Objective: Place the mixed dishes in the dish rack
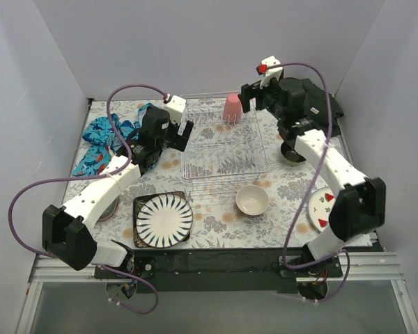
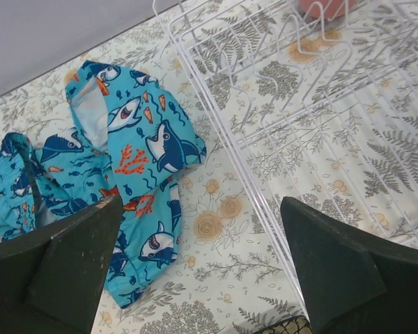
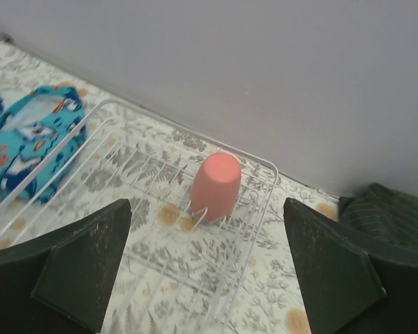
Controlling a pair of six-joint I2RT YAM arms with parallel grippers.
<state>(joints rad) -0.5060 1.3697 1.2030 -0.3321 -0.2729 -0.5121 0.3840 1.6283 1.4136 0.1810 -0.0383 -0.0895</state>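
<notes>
Right tool (image 3: 205, 209) camera shows pink cup (image 3: 214, 184) whole; left crops it.

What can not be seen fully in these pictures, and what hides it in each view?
Top view: the watermelon-print white plate is half covered by the right arm.
Top view: a round dish lies under the left arm; its colour and shape cannot be told.
Top view: the black dish is partly behind the right arm.
Left wrist view: the pink cup is blurred and cut by the top edge.
</notes>
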